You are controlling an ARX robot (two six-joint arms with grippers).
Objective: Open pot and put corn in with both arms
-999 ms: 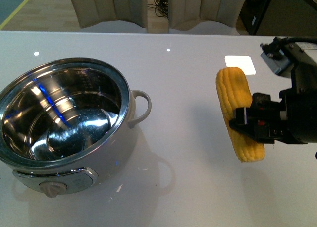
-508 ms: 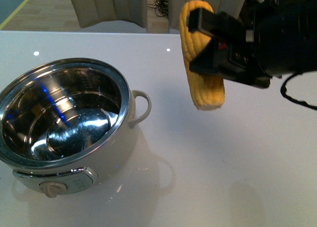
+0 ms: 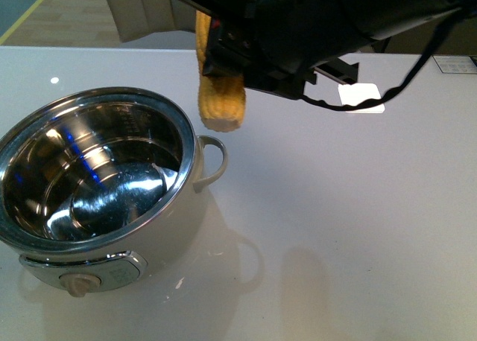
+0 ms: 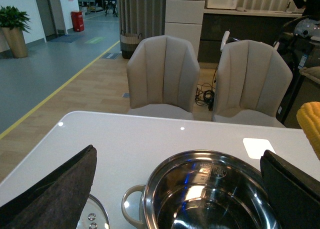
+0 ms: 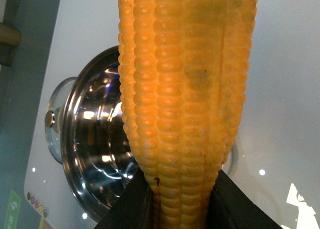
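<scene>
The cream-white pot (image 3: pixel 179 222) stands open at the front left of the white table, its steel inside empty. My right gripper (image 3: pixel 223 36) is shut on the yellow corn (image 3: pixel 220 95) and holds it upright in the air, just beyond the pot's loop handle (image 3: pixel 212 162). In the right wrist view the corn (image 5: pixel 185 99) fills the middle, with the pot (image 5: pixel 95 154) behind it. My left gripper (image 4: pixel 180 189) is open short of the pot (image 4: pixel 210 189), its pads (image 4: pixel 55 189) wide apart. The glass lid (image 4: pixel 95 216) lies on the table beside the pot. The corn's tip (image 4: pixel 311 124) shows at the edge.
A white square card (image 3: pixel 363 99) lies on the table at the back right. Two beige chairs (image 4: pixel 162 74) stand behind the table's far edge. The right arm's black cable (image 3: pixel 387 88) hangs over the table.
My right gripper has lifted the corn and carried it leftward from the table's right side to a spot just beyond the pot's handle. The pot has not moved.
</scene>
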